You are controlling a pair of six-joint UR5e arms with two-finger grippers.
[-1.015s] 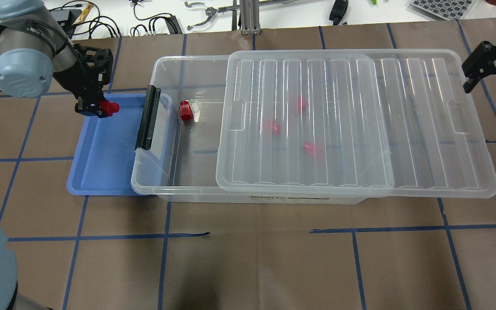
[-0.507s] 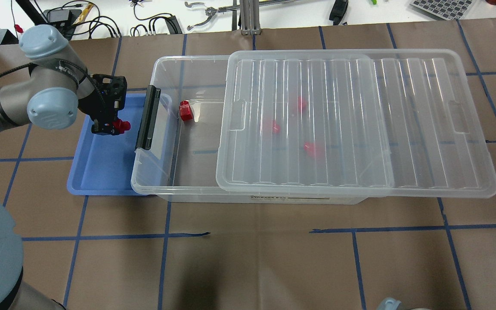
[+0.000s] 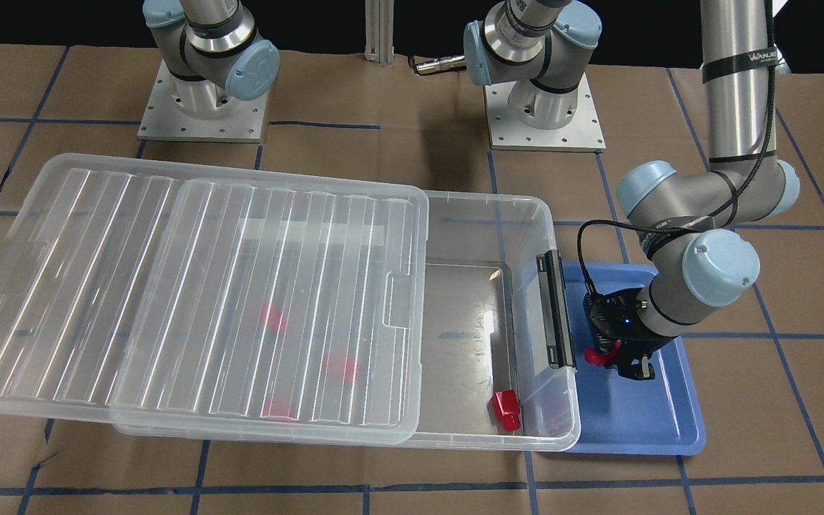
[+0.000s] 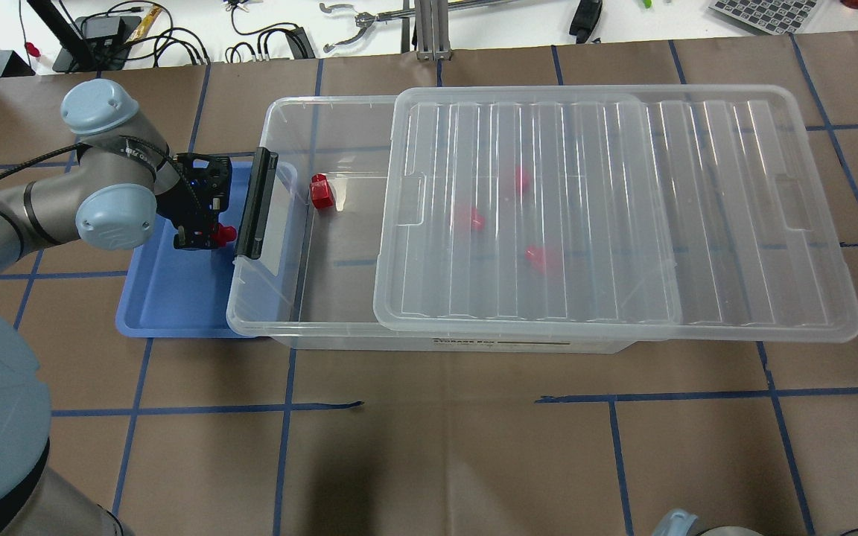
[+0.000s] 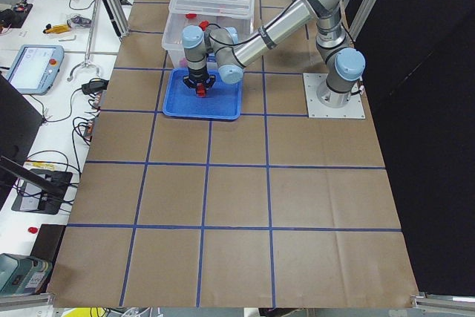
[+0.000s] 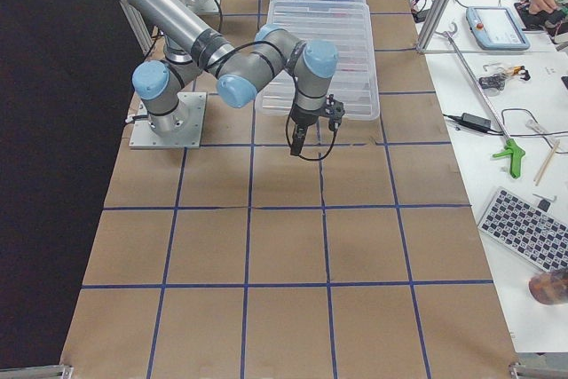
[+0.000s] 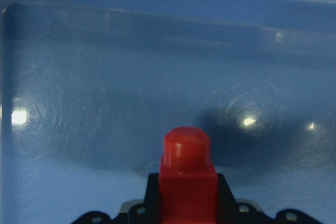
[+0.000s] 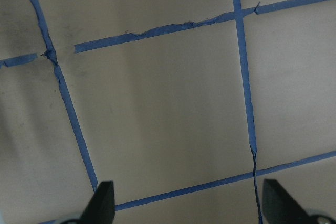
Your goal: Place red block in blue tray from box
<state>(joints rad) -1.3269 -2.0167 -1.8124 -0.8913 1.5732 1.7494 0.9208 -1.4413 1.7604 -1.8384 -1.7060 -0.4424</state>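
Overhead exterior view: you see the left end effector point(image 4: 205, 240) positioned over the blue tray point(image 4: 176, 301), on the tray's side nearest the box point(image 4: 325, 101), with its fingers clamped on the red block point(image 4: 225, 235). The block's round stub points toward the black latch point(image 4: 255, 202) on the box's short end and lies just beside it. In the left wrist-mounted view you can confirm the grip: the cube body sits between the 2 fingers and the stub projects over the tray floor, where a shadow falls. You cannot tell whether the block touches that floor. The box stands on the bench point(image 4: 436, 461) with its latch end overhanging the tray's edge. The ribbed lid point(image 4: 608, 216) lies offset toward the robot's right, so the latch end is uncovered. 1 further red block point(image 4: 320, 193) rests on the exposed box floor near the latch, and 3 more red blocks point(image 4: 518, 181) show blurred through the lid. In the right wrist-mounted view, the right end effector point(image 8: 190, 205) has its fingers spread apart, gripping nothing, above bare bench paper crossed by blue tape lines point(image 8: 241, 51).
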